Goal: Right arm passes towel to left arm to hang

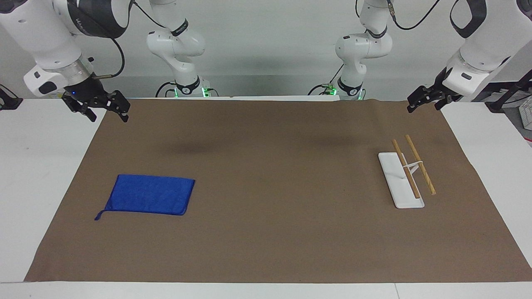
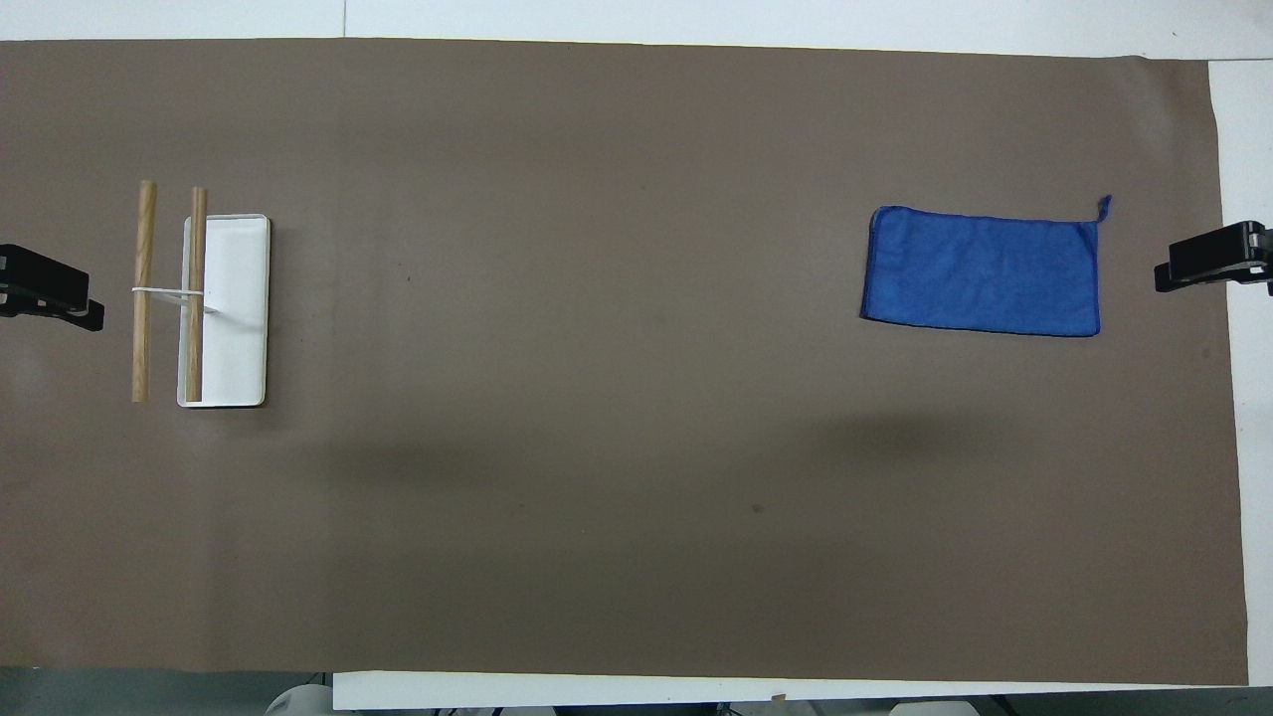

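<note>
Blue towel [image 1: 150,194] flat on mat [image 1: 266,232]

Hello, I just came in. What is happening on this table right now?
Nothing is being handled yet. The blue towel lies flat on the brown mat, toward the right arm's end of the table. The right gripper hangs in the air over the mat's edge at that end, holding nothing. The left gripper waits over the mat's edge at its own end, where the wooden-bar towel rack stands bare.

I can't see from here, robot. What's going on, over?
Both grippers, right and left, up, empty, waiting at the table's ends. Towel flat on the mat, untouched. Rack bare. Nothing in the way.
</note>
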Controlling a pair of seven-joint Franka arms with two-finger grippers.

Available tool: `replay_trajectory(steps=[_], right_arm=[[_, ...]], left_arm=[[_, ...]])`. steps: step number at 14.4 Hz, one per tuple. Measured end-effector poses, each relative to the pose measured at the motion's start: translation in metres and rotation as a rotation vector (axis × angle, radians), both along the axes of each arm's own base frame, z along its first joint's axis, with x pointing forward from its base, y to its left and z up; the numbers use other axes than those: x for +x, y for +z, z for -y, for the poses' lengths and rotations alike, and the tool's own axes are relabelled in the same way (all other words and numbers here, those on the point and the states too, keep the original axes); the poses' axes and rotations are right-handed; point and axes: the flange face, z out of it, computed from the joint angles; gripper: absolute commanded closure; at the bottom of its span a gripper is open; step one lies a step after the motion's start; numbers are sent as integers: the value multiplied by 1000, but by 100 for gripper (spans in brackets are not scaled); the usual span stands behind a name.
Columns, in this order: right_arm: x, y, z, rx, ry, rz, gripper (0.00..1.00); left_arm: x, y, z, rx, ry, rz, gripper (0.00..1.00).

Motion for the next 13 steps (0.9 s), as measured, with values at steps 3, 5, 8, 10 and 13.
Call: replay_trajectory(steps=[3,5,8,10,13], right_arm=[[0,0,3,0,-6,0,0],[-1,0,5,0,-10,0,0],[1,-5,5,1,-9,-7,0],[6,-22,6,-1,-10,0,0],[19,-79,7,-6,-8,14,0]], left_arm=[[0,0,0,0,-1,0,1],[0,0,0,0,-1,0,1],[0,0,0,0,-1,0,1],[0,0,1,0,-1,0,1],[0,0,1,0,-1,0,1]])
